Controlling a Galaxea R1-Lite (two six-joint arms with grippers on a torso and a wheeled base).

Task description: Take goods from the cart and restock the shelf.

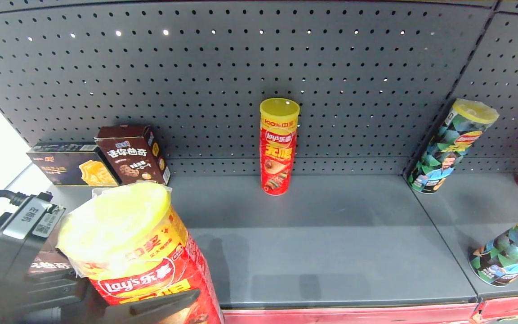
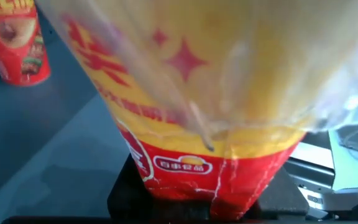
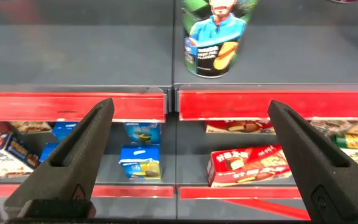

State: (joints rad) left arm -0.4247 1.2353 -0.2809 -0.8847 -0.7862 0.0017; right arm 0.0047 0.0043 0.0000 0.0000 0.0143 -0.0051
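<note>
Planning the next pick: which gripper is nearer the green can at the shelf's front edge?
Right. The right gripper faces the green can from in front; the left gripper, holding a red can, is across the shelf.

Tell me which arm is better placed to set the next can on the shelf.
Left. The left gripper is shut on a red chip can at the front of the shelf, bare surface beyond. The right gripper is open and empty, facing the front edge.

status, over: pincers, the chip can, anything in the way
Left pincer shut on chip can, at shelf front left. Right pincer open, empty. Cookie boxes behind can.
</note>
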